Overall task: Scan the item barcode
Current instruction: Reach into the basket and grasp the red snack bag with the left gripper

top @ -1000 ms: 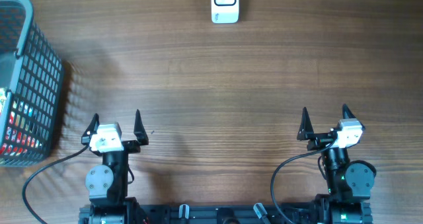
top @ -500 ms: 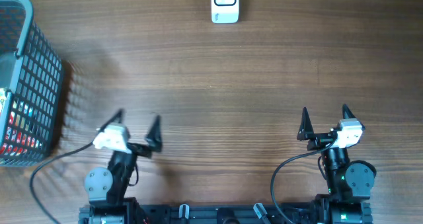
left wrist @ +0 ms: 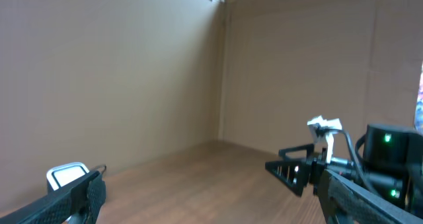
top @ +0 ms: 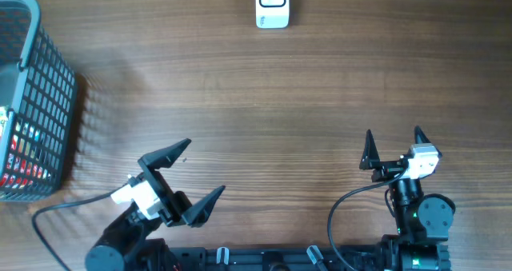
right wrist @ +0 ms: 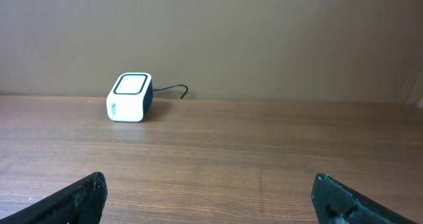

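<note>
Overhead view shows the wooden table (top: pixel 280 103) with a grey mesh basket (top: pixel 52 103) at its left edge. Coloured packs (top: pixel 20 155) lie inside it, and none is out yet. The left gripper (top: pixel 206 165) and the right gripper (top: pixel 393 132) stand at the near edge, fingers spread wide, holding nothing. The white scanner (top: pixel 272 5) sits at the far edge, in the middle. I judge the left gripper, which points to the right, should turn to the basket, enter from above, and pinch one pack so its barcode stays uncovered.
</note>
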{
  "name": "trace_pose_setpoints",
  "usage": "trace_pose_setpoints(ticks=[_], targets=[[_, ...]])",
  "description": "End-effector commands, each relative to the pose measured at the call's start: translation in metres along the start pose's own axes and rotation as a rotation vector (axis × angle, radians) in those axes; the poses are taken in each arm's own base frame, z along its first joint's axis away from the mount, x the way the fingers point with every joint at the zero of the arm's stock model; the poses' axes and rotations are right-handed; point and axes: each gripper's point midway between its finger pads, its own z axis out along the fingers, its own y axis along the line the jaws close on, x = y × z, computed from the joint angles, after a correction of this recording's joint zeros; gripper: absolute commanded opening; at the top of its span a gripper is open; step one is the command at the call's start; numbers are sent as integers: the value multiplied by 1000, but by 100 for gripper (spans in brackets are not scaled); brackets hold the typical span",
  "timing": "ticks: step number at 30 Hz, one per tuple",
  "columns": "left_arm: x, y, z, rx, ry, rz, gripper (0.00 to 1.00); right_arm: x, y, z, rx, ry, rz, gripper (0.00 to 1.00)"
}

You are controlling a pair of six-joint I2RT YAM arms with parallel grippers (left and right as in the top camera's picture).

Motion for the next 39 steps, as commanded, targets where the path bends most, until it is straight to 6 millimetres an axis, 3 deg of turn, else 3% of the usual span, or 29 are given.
trace_pose_setpoints(ticks=[1,2,7,10,13,16,18,21,24,28,30,33,39], targets=[[-49,3,10,-55,17,89,100,-1,-5,0,24,-6,7,100],[-53,9,13,-80,42,85,100,-1,-5,0,24,-6,8,100],[-63,92,14,-468,256,-205,100,-1,-5,0,24,-6,7,100],[-69,115,21,-514,451,-277,100,-1,-5,0,24,-6,7,100],[-86,127,33,-527,523,-372,100,-1,-5,0,24,-6,7,100],[-120,139,48,-530,497,-327,100,-1,-5,0,24,-6,8,100],[-138,156,44,-647,484,-308,100,-1,-5,0,24,-6,8,100],[-163,194,16,-967,483,-295,100,-1,-5,0,24,-6,8,100],[-178,231,-31,-1333,580,-280,100,-1,-5,0,24,-6,7,100],[-184,267,-38,-1457,606,-345,100,-1,-5,0,24,-6,7,100],[-202,295,-64,-1652,523,-320,100,-1,-5,0,24,-6,7,100],[-225,313,-108,-1896,377,-285,100,-1,-5,0,24,-6,8,100],[-234,323,-192,-2135,264,-375,100,-1,-5,0,24,-6,7,100]])
